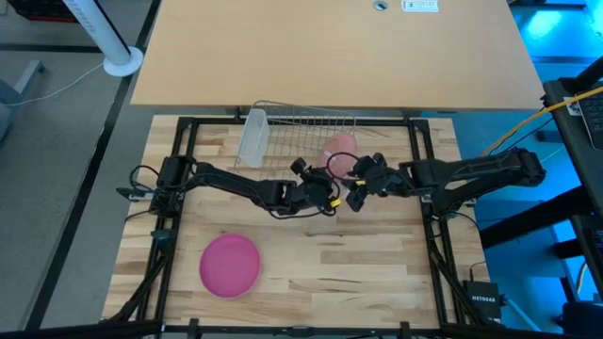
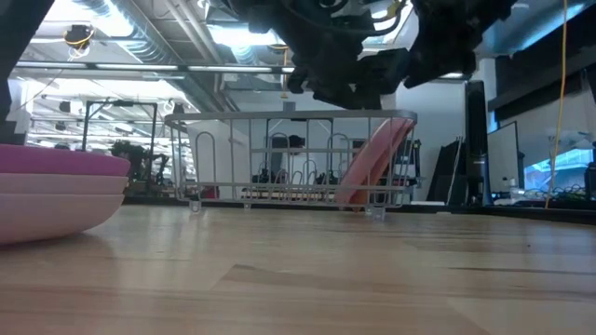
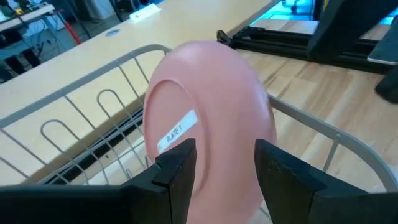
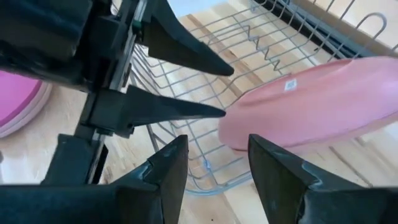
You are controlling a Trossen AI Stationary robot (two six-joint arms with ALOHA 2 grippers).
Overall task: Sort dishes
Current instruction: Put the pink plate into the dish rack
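Observation:
A pale peach-pink plate stands tilted on its edge in the silver wire rack. Its lower edge is on the rack's floor and its upper part leans toward the rack's right end. My left gripper is open just in front of the plate, with a finger toward each side and its tips short of the plate in the right wrist view. My right gripper is open and empty beside it, near the rack's near right corner. A magenta plate lies flat at the near left. No tan-brown plate shows.
A translucent bin lies at the rack's left end. Both grippers are close together at the table's middle, just in front of the rack. A tan desk lies beyond the far edge. Bare wood spreads at the near right.

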